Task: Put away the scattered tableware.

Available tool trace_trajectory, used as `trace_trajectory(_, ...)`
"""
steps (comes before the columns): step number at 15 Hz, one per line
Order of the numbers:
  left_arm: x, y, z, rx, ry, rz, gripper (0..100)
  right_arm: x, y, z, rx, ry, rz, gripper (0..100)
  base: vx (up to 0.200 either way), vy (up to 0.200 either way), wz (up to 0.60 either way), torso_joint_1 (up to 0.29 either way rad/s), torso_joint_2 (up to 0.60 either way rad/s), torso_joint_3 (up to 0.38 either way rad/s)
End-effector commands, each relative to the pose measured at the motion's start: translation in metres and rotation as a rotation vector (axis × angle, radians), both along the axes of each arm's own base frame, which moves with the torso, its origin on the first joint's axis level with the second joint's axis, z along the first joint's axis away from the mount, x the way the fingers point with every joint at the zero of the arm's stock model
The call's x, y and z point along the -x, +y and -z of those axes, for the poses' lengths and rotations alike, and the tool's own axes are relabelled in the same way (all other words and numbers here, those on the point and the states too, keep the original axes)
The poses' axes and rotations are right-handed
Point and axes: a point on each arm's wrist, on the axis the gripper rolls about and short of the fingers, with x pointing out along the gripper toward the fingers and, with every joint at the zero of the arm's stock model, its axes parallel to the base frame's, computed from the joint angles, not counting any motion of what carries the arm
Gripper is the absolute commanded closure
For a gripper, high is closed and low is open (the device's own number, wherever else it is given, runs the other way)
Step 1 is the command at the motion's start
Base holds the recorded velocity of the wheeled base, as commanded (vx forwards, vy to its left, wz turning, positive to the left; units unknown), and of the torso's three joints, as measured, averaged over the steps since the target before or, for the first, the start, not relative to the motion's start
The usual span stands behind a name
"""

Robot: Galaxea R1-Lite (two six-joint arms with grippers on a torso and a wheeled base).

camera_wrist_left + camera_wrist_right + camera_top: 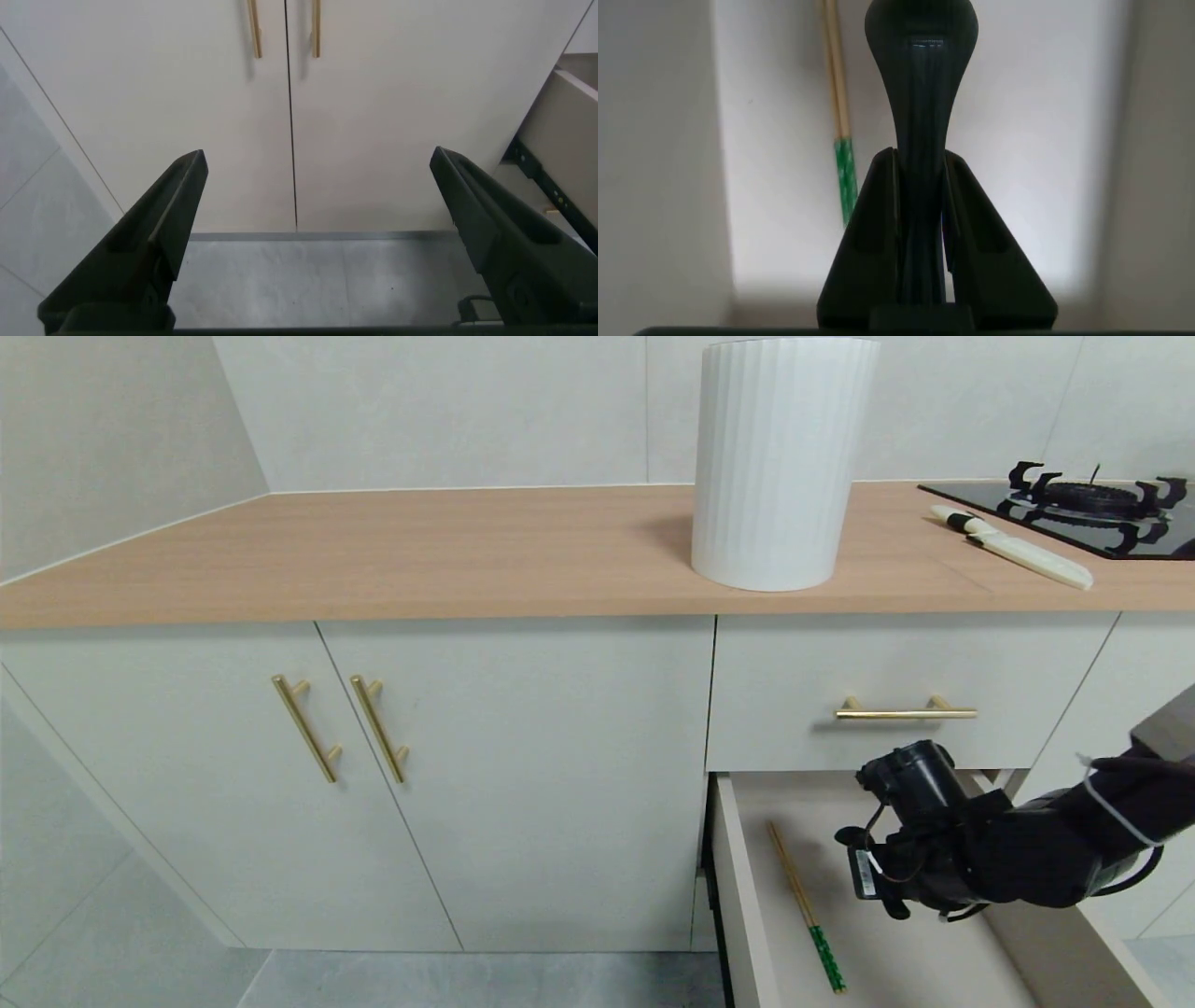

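Here, black utensil [921, 112] over open drawer [742, 896]

The head view looks forward and down from well back, with the open drawer [742, 896] at its lower right. The right wrist view hangs close above that drawer and faces down at a slant past the right gripper [922, 159], clamped on a dark utensil [920, 37]. Both views show the chopsticks [805, 907] inside. The left wrist view sits low, left of the drawer, and faces the cabinet doors [374, 112] between the spread fingers of the left gripper [318, 157]. The head view shows those doors too.
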Motion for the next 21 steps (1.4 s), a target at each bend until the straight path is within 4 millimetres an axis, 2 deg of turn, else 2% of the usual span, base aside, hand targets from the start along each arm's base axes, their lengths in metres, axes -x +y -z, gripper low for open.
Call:
trace_trajectory(1,0.0,0.0,0.0,0.0,0.0,0.0,0,-0.009,-0.003,0.046,0.032,0.082,0.018,100,0.0,0.0,0.0,0.0,0.0,0.0)
trace_trajectory(3,0.0,0.0,0.0,0.0,0.0,0.0,0,-0.015,-0.008,0.074,0.039,0.089,0.033,100,0.0,0.0,0.0,0.0,0.0,0.0)
trace_trajectory(5,0.0,0.0,0.0,0.0,0.0,0.0,0,-0.016,-0.009,0.082,0.044,0.105,0.037,100,0.0,0.0,0.0,0.0,0.0,0.0)
trace_trajectory(8,0.0,0.0,0.0,0.0,0.0,0.0,0,-0.02,-0.013,0.088,0.041,0.096,0.051,100,0.0,0.0,0.0,0.0,0.0,0.0)
trace_trajectory(17,0.0,0.0,0.0,0.0,0.0,0.0,0,-0.021,-0.013,0.089,0.038,0.089,0.053,100,0.0,0.0,0.0,0.0,0.0,0.0)
trace_trajectory(18,0.0,0.0,0.0,0.0,0.0,0.0,0,-0.021,-0.013,0.089,0.038,0.089,0.053,0,0.0,0.0,0.0,0.0,0.0,0.0)
trace_trajectory(21,0.0,0.0,0.0,0.0,0.0,0.0,0,-0.021,-0.013,0.086,0.036,0.082,0.053,0,0.0,0.0,0.0,0.0,0.0,0.0)
